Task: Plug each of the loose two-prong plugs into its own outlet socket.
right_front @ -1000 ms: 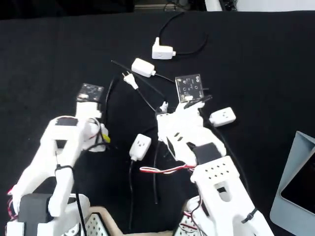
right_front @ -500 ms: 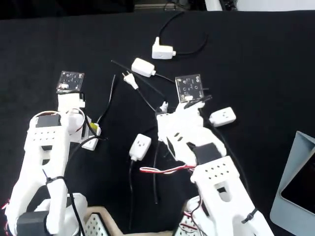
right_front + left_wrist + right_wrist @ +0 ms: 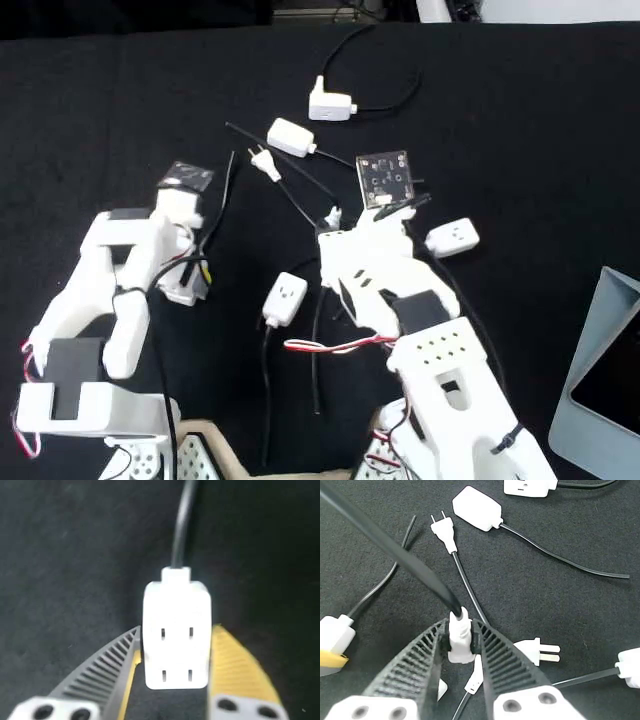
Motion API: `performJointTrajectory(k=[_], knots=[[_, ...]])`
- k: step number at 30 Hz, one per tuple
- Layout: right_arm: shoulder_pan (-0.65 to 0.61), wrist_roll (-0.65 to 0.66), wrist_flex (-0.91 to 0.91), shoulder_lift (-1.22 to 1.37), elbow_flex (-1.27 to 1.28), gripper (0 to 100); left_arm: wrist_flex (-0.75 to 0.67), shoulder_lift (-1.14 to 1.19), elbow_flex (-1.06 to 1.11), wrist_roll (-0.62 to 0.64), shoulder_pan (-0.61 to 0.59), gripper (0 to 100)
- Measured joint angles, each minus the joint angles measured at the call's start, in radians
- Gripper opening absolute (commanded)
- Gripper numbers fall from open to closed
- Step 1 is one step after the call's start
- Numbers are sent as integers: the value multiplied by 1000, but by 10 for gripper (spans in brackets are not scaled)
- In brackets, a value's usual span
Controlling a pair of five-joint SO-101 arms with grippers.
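Wrist views reveal what the arms cover from overhead: right gripper [image 3: 459, 630] clamps a plug [image 3: 458, 642]; left gripper [image 3: 177, 631] is closing on an outlet socket [image 3: 176, 650].

In the high view, the outlet socket [image 3: 183, 293] at the left arm is mostly covered by that arm, and its slots cannot be made out. In the left wrist view its cord [image 3: 182, 525] is blurred and cut off by the picture's edge. In the right wrist view, the plug [image 3: 458, 637] has its prongs hidden between the fingers [image 3: 420, 655] of the right gripper [image 3: 459, 623]. A second outlet [image 3: 527, 486] and a third outlet [image 3: 631, 667] are cut off at the edges. A grey container [image 3: 592, 350] is cut off in the high view.
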Motion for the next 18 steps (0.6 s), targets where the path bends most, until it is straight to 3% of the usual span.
performJointTrajectory(k=[2,12,18], knots=[[0,0,0,0,0,13,3,23,-20,-9,23,27],[0,0,0,0,0,13,-37,38,-35,-20,186,32],[0,0,0,0,0,13,-68,38,-40,-20,222,220]])
